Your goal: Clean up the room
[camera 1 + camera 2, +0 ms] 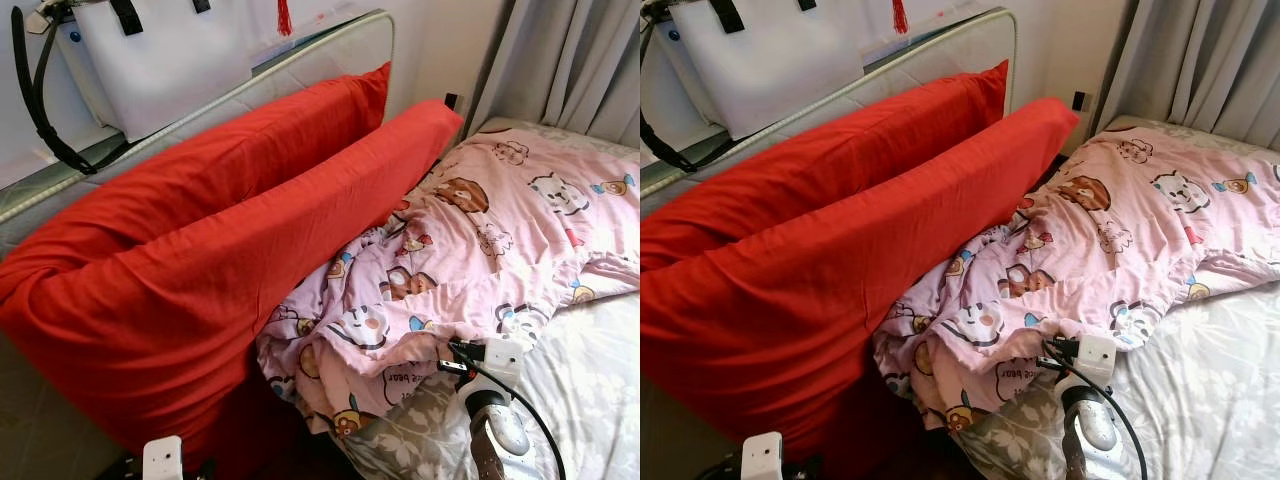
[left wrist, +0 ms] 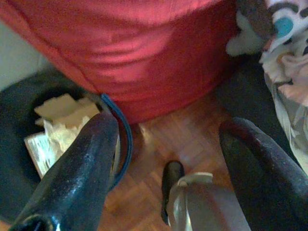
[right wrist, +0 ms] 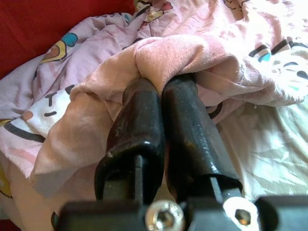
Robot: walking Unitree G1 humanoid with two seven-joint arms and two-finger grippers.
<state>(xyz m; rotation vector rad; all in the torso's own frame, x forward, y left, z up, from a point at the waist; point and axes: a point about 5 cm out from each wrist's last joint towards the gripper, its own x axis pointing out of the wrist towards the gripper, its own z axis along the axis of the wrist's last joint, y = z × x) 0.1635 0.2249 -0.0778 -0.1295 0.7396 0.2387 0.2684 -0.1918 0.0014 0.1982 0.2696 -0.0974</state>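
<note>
Right wrist view gives me the right gripper [image 3: 161, 84] clenched on a fold of the pink blanket [image 1: 480, 240] (heaped on the bed beside a big folded red pad [image 1: 200, 270]); left gripper [image 2: 168, 139] hangs spread over the floor

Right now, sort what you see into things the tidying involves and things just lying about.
In the job:
pink cartoon quilt, pinched in the right claw
big folded red pad

Lying about:
white bag
grey curtain
waste bin by the open left claw
</note>
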